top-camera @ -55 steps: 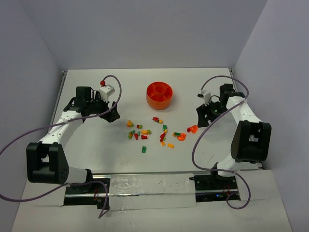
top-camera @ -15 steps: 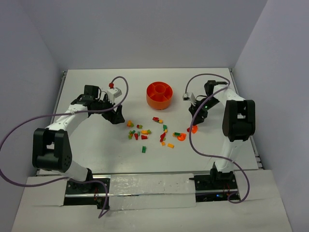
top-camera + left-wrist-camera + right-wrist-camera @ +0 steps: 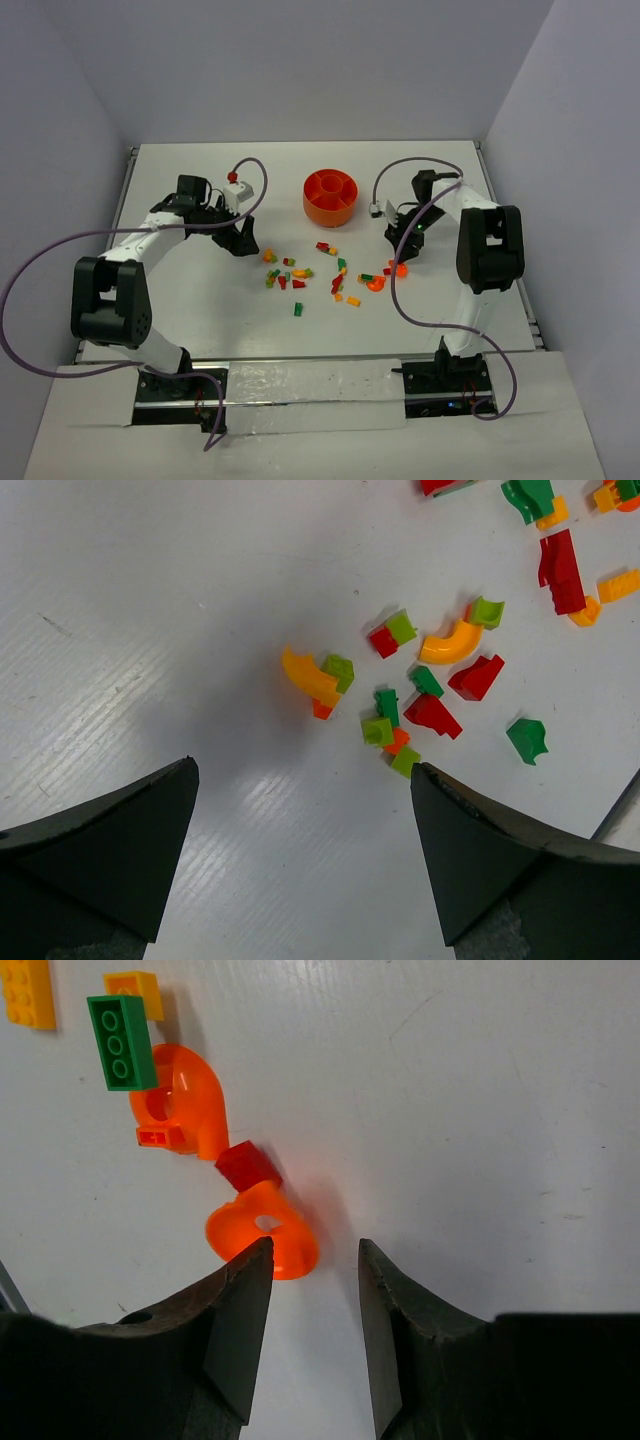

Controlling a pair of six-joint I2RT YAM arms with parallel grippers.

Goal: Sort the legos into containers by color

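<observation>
The legos point(image 3: 300, 272) lie scattered on the white table in front of the round orange bowl point(image 3: 331, 196), whose compartments are the containers. My left gripper point(image 3: 302, 766) hangs open over bare table just left of the pile, near a yellow curved piece point(image 3: 308, 677) and small red and green bits. My right gripper point(image 3: 315, 1244) is low at the pile's right end, jaws partly apart. An orange funnel-shaped piece point(image 3: 255, 1230) lies at the tip of its left finger, partly in the gap. A small red brick point(image 3: 245, 1165) touches that piece.
An orange elbow piece point(image 3: 190, 1095), a green three-stud brick point(image 3: 121, 1042) and yellow bricks point(image 3: 28, 992) lie beyond the right gripper. Each arm's purple cable point(image 3: 395, 290) loops over the table. Grey walls close in the table at the back and sides.
My right gripper has moved left and down to the orange piece, and its jaws have narrowed. The left gripper has shifted slightly toward the pile and stayed wide open.
</observation>
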